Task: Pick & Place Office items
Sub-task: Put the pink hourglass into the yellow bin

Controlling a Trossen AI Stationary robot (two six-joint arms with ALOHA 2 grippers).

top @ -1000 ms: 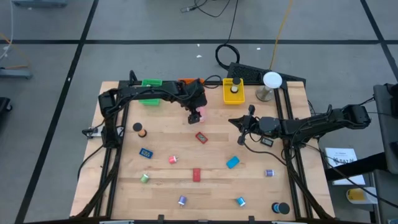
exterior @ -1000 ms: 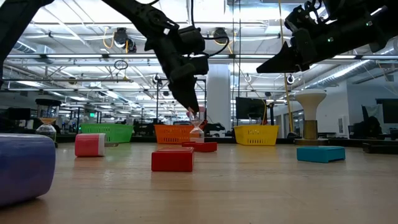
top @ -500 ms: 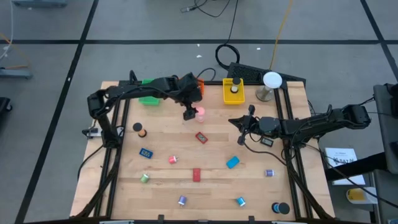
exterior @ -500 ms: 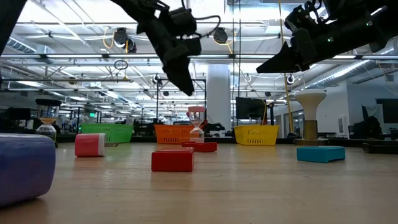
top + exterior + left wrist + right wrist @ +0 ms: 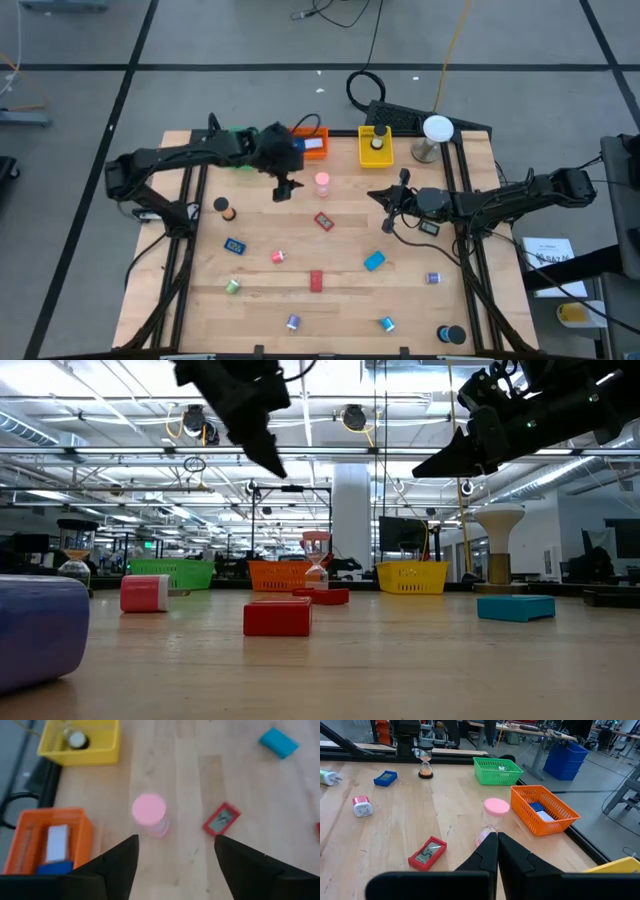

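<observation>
A pink hourglass point(image 5: 321, 181) stands upright on its base on the table near the orange tray point(image 5: 309, 142); the left wrist view looks down on the hourglass's pink top point(image 5: 149, 809), and it also shows in the right wrist view point(image 5: 492, 817) and the low view point(image 5: 315, 560). My left gripper point(image 5: 283, 190) hovers open, high above the table and to the left of the hourglass point(image 5: 176, 842), touching nothing. My right gripper point(image 5: 375, 195) is shut and empty point(image 5: 497, 840), held above the table's right half, pointing toward the hourglass. Other small items lie scattered over the table.
A red clock point(image 5: 323, 220) and a blue block point(image 5: 374, 261) lie near the middle. The yellow tray point(image 5: 375, 146) holds a black-and-white item. The green tray point(image 5: 497, 770) sits left of the orange one. A white cup-shaped object is at the far right.
My left gripper has let go of the pink hourglass, risen well above the table and drawn back toward the table's left edge. The hourglass stays standing upright where it was set down. My right arm has kept still.
</observation>
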